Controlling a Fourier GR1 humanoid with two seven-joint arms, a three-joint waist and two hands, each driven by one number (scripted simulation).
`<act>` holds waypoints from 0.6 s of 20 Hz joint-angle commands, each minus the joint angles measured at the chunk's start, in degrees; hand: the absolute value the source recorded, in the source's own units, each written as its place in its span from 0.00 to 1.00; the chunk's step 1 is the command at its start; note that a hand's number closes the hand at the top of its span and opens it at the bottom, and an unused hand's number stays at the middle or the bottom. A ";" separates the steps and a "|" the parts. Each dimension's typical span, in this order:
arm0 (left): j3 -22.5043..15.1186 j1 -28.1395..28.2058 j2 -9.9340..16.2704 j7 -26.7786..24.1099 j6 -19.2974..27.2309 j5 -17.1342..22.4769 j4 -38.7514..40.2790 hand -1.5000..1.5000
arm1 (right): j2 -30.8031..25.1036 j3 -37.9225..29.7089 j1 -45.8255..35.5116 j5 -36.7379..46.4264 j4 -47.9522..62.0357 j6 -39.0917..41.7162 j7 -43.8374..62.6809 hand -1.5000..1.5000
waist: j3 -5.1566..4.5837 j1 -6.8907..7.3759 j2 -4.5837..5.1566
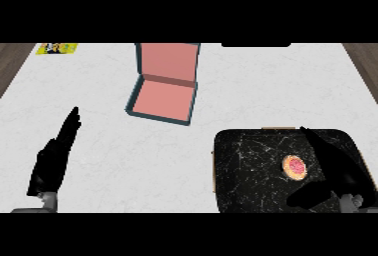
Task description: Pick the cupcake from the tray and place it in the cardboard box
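The small round cupcake (295,166), pink on top with an orange-yellow rim, sits near the middle of the dark, marble-patterned square tray (251,165), which lies at the near right of the white marbled counter (111,145). The black right hand (336,172) hangs over the tray's right side, its straight fingers pointing away from the robot and passing just right of the cupcake, with the thumb spread out below it toward the left; the hand is open and has hold of nothing. Beyond the tray, toward the far middle of the counter and well apart from it, lies the open cardboard box (162,100) with a pink inside and dark teal outer walls, its lid (168,61) folded back. No object stands between tray and box. The black left hand (53,160) rests open at the near left, fingers straight, holding nothing. A small yellow item (57,48) lies at the far left corner.
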 commanded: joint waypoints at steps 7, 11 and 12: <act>-0.03 1.62 -4.50 -1.36 -0.17 -4.46 -0.24 0.50 | 5.07 -1.22 2.82 6.52 4.84 1.02 -5.61 0.00 | 0.01 -0.03 0.01; 2.82 -0.59 -3.46 0.05 -3.78 -3.57 0.33 0.50 | 8.25 -0.62 0.69 8.50 2.56 4.71 -1.61 0.00 | 0.00 -0.03 0.00; 1.84 2.26 -4.25 0.22 -2.82 -4.77 -3.04 0.50 | 8.15 -2.49 -1.84 8.80 8.10 4.08 -5.10 0.00 | 0.01 0.12 0.01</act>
